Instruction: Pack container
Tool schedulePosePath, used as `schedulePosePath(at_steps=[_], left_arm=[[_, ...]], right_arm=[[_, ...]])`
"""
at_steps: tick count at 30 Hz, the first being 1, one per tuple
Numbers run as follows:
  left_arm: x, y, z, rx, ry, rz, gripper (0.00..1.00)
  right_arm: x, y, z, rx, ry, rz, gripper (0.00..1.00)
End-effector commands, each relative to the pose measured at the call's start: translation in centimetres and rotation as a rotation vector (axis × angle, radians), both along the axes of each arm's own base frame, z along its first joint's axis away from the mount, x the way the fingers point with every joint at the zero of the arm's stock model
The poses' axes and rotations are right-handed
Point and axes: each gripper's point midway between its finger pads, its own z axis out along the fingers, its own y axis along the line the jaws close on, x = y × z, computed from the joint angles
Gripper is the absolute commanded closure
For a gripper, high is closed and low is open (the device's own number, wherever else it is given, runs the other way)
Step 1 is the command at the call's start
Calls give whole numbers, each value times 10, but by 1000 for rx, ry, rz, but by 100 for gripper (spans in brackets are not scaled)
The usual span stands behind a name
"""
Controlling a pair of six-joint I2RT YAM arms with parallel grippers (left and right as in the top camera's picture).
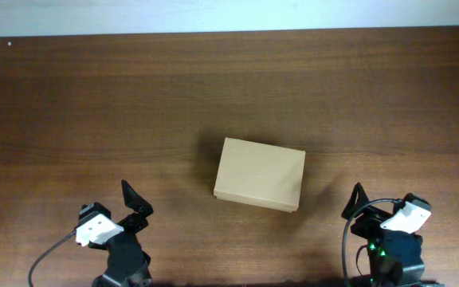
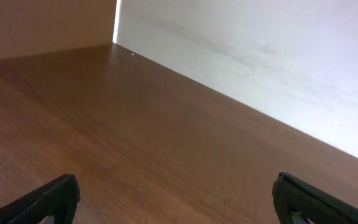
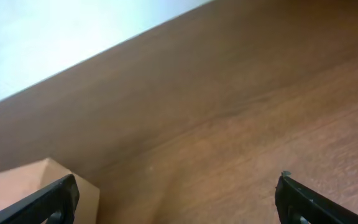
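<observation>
The container (image 1: 260,174) is a small tan cardboard box with its lid down, lying flat near the middle of the table in the overhead view. One corner of it shows at the lower left of the right wrist view (image 3: 36,183). My left gripper (image 1: 136,201) is open and empty near the front edge, left of the box; its fingers show wide apart in the left wrist view (image 2: 176,202). My right gripper (image 1: 357,203) is open and empty near the front edge, right of the box; it also shows in the right wrist view (image 3: 176,202). No tape rolls are in view.
The brown wooden table (image 1: 94,104) runs back to a pale wall (image 1: 229,14) at its far edge. Both arm bases sit at the front edge.
</observation>
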Motion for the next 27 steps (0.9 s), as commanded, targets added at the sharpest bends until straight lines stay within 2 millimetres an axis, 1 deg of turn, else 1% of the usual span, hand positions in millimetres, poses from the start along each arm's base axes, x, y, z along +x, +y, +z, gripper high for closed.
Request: schedulePosePath(at_steps=[1,14,27], left_arm=[[0,1,-2,18,5,6,1],[0,0,-1,16,3,6,1],[0,0,-1,16,3,6,1]], right_arm=[[1,2,-5,7,10,10,1],[-14,0,-36,-22,152,14,1],[-15,0,-37,-23,158,13,1]])
